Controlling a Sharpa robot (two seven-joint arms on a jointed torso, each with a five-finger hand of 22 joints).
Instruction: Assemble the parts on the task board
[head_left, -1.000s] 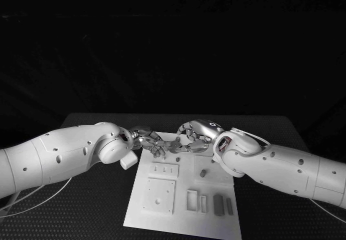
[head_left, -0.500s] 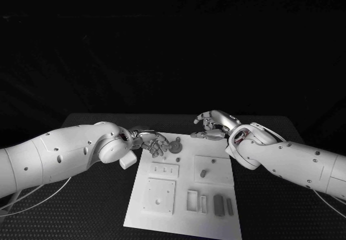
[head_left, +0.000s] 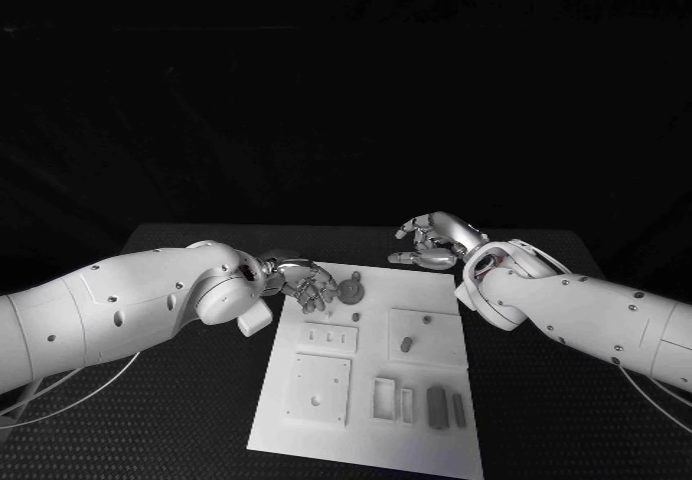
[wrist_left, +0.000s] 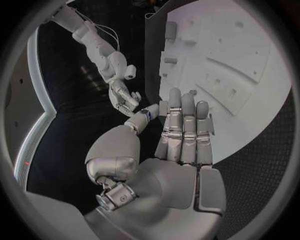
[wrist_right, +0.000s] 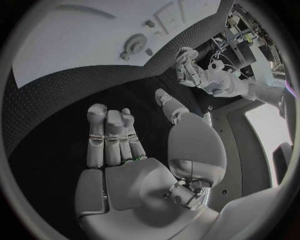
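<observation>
The white task board (head_left: 368, 400) lies in the middle of the table. A round grey part (head_left: 351, 292) sits near its far edge, also seen as a disc (wrist_right: 134, 43) in the right wrist view. My left hand (head_left: 306, 284) hovers just left of that part with its fingers nearly closed. My right hand (head_left: 433, 244) is beyond the board's far right corner over the black table, its fingers apart (wrist_right: 112, 135) and empty. A short grey peg (head_left: 408, 345) stands in a raised square plate. Two grey bars (head_left: 437, 408) lie near the board's front right.
A raised plate with slots (head_left: 329, 340) and a larger square plate (head_left: 319, 392) sit on the board's left half, and a rectangular frame (head_left: 384, 398) lies beside the bars. Black table (head_left: 173, 400) surrounds the board on both sides.
My right hand has drawn back from the round part at the board's far edge, to the right. The round part now shows uncovered on the board. My left hand has barely moved.
</observation>
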